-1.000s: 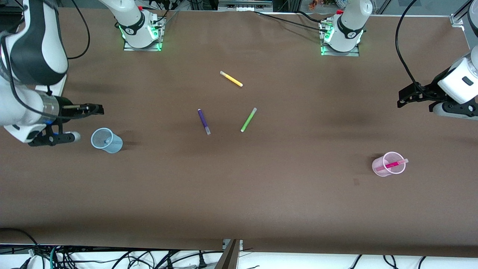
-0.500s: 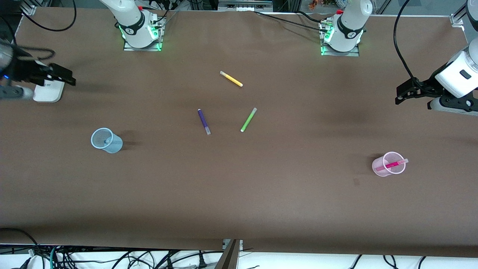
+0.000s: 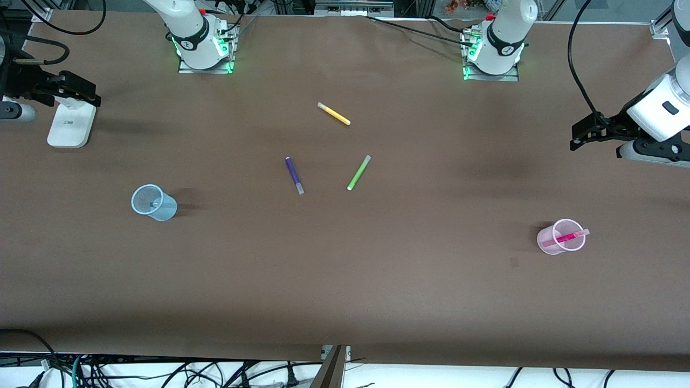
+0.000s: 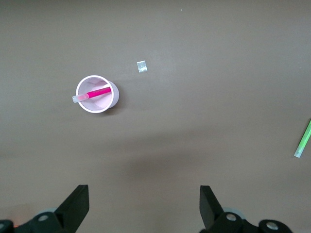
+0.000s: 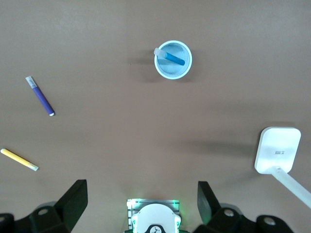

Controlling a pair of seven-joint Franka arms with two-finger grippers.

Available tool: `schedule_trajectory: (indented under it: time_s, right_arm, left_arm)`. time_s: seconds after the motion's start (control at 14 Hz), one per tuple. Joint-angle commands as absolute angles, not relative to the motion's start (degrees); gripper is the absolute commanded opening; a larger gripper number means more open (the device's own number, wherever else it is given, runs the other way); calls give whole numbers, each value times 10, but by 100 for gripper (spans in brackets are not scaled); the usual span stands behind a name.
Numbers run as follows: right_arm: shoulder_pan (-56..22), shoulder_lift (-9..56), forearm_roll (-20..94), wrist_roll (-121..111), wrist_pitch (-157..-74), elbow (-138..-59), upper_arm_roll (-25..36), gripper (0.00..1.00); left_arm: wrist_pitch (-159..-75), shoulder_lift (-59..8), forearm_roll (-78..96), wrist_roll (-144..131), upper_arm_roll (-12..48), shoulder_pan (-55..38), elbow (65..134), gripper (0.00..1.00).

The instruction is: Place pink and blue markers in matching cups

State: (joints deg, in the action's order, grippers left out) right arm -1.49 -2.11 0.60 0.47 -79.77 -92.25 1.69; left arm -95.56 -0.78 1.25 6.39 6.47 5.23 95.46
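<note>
pink marker leans inside the pink cup, pale cap poking over the rim; cup upright on the brown surface toward the left arm's end. the left wrist view shows the same: marker slanted across the cup mouth.

blue marker sits in the blue cup, greyish cap resting against the rim (in the front view only a faint shape shows through the cup wall). this cup stands toward the right arm's end of the surface.

left gripper hangs over the surface at the left arm's end, well apart from the pink cup, fingers spread wide, nothing between them.

right gripper is up over the right arm's end, above a white stand foot, fingers apart and empty.

loose on the surface mid-way between the two cups: purple pen, green pen beside it, yellow pen farther from the front camera than both. none touch.
</note>
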Motion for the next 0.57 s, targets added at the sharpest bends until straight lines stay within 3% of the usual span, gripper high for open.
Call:
schedule_trajectory:
  time_s: [0.0, 0.5]
  right_arm:
    - [-13, -19, -2, 11, -790, -913, 16, 100]
    - [-11, 3, -4, 10, -782, -882, 18, 100]
  left_arm:
    - [-950, 15, 25, 76, 76, 60, 959, 100]
    - [-948, 18, 29, 71, 79, 61, 957, 100]
